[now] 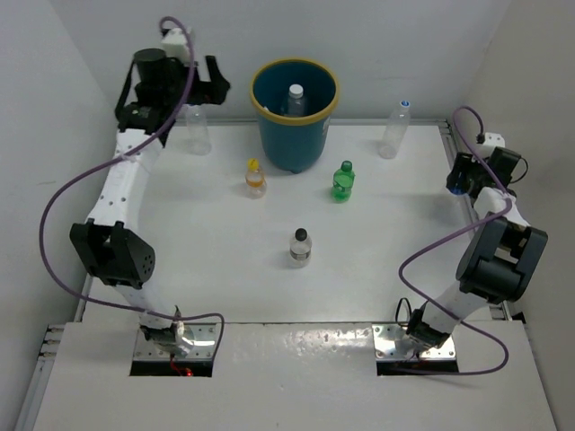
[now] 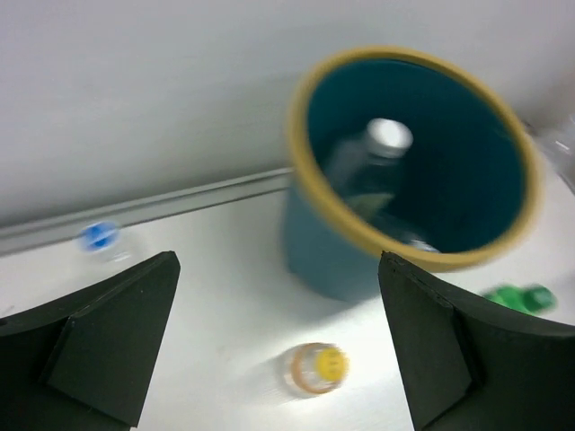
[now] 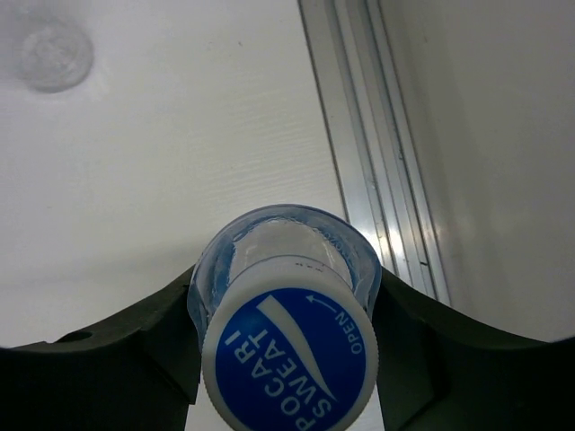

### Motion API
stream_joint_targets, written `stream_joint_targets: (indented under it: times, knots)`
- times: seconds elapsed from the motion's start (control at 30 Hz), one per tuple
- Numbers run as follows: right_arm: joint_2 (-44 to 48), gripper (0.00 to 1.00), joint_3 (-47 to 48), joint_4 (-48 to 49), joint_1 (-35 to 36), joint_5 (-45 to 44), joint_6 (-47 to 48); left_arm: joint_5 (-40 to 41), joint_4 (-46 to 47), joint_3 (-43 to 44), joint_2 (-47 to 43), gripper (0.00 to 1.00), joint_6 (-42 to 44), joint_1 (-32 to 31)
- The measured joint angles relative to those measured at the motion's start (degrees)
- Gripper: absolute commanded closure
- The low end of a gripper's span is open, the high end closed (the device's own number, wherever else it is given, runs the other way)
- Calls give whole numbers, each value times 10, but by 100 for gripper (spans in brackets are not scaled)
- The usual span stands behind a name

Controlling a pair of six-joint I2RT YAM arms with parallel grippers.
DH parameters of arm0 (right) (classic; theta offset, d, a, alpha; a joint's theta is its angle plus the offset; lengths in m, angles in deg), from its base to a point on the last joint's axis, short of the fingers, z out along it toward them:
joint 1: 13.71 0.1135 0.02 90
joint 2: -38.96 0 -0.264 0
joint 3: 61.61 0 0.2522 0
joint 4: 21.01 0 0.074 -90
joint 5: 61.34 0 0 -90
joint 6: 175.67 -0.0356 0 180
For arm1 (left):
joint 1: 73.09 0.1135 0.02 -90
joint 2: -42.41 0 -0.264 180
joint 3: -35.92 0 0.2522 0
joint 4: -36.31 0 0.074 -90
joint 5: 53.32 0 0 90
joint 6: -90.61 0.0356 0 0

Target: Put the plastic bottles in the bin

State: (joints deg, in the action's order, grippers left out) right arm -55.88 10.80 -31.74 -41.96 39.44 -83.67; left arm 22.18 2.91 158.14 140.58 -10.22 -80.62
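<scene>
The dark teal bin [image 1: 292, 144] with a yellow rim stands at the back centre, with one clear white-capped bottle [image 1: 296, 97] inside. My left gripper [image 1: 214, 87] is open and empty, raised left of the bin. In the left wrist view, the bin [image 2: 323, 260] and an orange bottle with a yellow cap [image 2: 319, 368] lie ahead of that gripper [image 2: 278, 350]. My right gripper [image 1: 460, 184] at the right table edge is shut on a clear bottle with a blue cap [image 3: 287, 359]. The orange bottle [image 1: 256, 178], a green bottle [image 1: 342, 180] and a black-capped bottle [image 1: 300, 246] stand on the table.
A clear bottle [image 1: 198, 130] stands back left below the left gripper, and its blue cap shows in the left wrist view [image 2: 99, 236]. Another clear blue-capped bottle [image 1: 395, 128] stands back right. White walls enclose the table on three sides. A metal rail [image 3: 377, 162] runs along the right edge.
</scene>
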Motion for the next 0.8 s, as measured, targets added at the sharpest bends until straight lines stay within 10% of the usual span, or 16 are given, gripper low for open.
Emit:
stream_joint_targets:
  times: [0.33, 0.57, 0.8]
  knots:
    - [74, 97, 225, -111, 53, 118, -109, -15, -2, -75, -48, 6, -29, 189]
    - [6, 100, 542, -77, 215, 158, -192, -85, -4, -85, -13, 8, -1, 204]
    - [-139, 100, 647, -61, 367, 109, -170, -113, -7, -89, 28, 8, 30, 195]
